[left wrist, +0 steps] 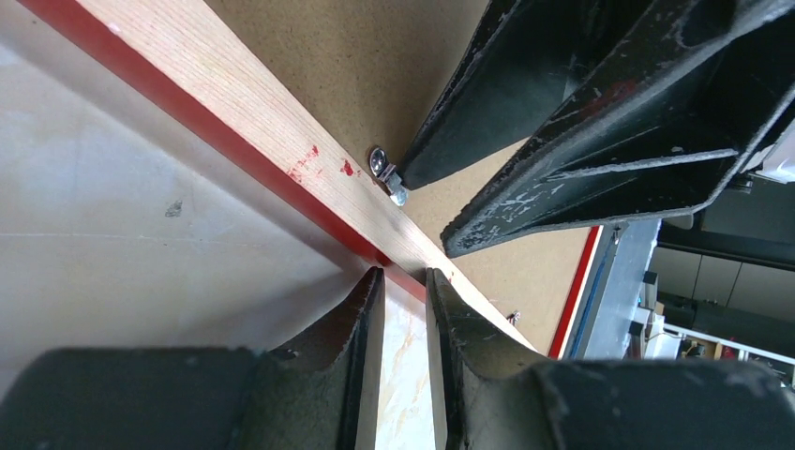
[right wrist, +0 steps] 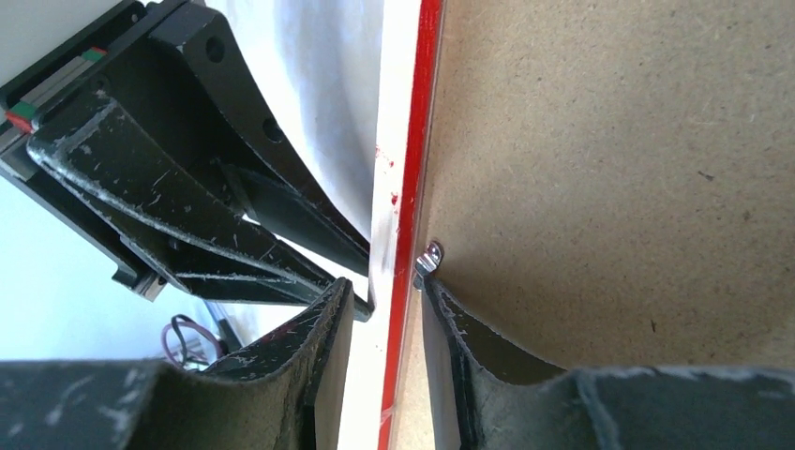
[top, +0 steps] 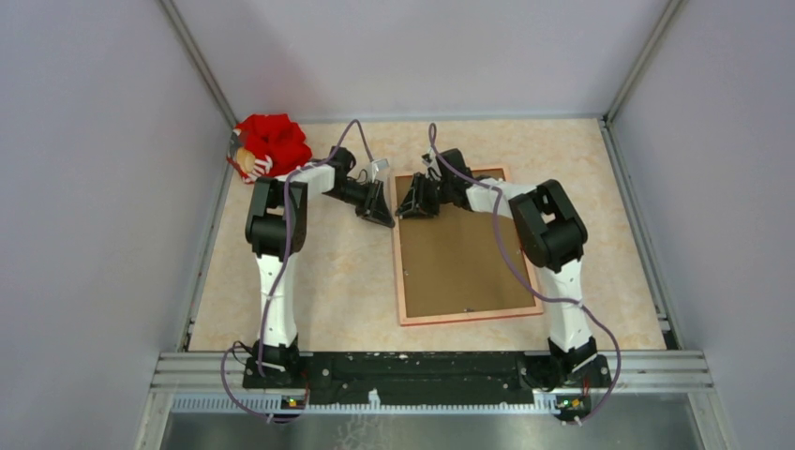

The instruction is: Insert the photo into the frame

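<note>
The thin rectangular picture frame with the pale wood-coloured back point(top: 469, 316) is laid face down on the beige marbled table point(top: 337, 281), right of centre. A plain brown hardboard backing panel point(top: 459, 253) is seated inside it. The sunset photo is not seen in any view, so it cannot be told whether it is already under the panel.

Both claws are gathered at the frame's left rail near its far corner. The left claw point(top: 386, 217) is held narrow, its tips brought up to the rail's red outer edge. The right claw point(top: 407, 208) is also held narrow and set astride the rail, with one finger beside a small metal retaining tab point(left wrist: 386, 172). A firm pinch cannot be confirmed for either.

The work is judged to be at the backing stage (opening or securing, which is unclear). Insertion of the photo is not shown as done.
</note>
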Robot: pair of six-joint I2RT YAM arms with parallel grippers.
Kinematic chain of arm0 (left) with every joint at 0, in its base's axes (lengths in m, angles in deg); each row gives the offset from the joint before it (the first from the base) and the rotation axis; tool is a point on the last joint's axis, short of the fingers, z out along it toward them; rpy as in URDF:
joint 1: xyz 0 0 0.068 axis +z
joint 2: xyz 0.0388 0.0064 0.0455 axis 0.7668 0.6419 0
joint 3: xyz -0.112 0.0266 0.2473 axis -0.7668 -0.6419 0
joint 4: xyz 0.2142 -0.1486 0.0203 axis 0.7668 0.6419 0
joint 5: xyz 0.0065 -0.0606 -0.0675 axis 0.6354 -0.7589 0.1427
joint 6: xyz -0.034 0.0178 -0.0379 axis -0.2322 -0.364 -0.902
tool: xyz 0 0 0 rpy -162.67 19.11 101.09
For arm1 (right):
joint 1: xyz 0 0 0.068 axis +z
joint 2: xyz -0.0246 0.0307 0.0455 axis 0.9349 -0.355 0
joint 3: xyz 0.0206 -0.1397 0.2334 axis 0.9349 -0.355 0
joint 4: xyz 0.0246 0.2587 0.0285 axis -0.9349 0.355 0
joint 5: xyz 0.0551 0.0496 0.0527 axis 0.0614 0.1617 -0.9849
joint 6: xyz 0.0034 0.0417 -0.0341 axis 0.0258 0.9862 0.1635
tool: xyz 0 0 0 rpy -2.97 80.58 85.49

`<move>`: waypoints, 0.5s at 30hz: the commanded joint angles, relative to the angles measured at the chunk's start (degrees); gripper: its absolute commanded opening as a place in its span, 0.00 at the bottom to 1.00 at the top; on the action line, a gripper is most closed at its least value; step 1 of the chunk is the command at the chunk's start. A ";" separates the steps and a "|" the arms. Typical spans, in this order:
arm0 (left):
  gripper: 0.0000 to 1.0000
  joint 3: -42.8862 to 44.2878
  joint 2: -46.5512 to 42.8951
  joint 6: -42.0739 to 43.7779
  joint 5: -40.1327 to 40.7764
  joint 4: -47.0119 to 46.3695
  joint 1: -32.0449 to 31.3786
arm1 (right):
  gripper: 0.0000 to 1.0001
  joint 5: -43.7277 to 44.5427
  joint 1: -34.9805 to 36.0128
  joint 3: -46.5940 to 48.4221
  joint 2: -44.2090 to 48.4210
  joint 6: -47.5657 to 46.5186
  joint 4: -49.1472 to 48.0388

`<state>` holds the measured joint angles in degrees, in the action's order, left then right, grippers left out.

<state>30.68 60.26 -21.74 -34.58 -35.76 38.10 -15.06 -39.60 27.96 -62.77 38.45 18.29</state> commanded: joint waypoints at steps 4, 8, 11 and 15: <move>0.29 1.78 1.47 1.67 1.74 0.02 -0.77 | 0.32 -1.40 0.60 -0.67 -1.68 5.99 -7.15; 0.28 2.43 2.34 2.12 1.89 0.45 -0.85 | 0.31 -0.46 1.67 -4.14 -1.20 10.33 -12.38; 0.28 2.86 2.75 2.60 2.03 0.96 -0.95 | 0.30 1.02 2.34 -7.57 -0.78 14.36 -17.85; 0.28 3.38 3.34 3.02 2.27 1.41 -1.17 | 0.29 4.09 2.85 -12.25 -0.77 22.11 -26.12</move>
<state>32.56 61.35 -20.87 -34.38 -33.26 38.27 -14.84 -39.62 20.38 -63.36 52.07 2.47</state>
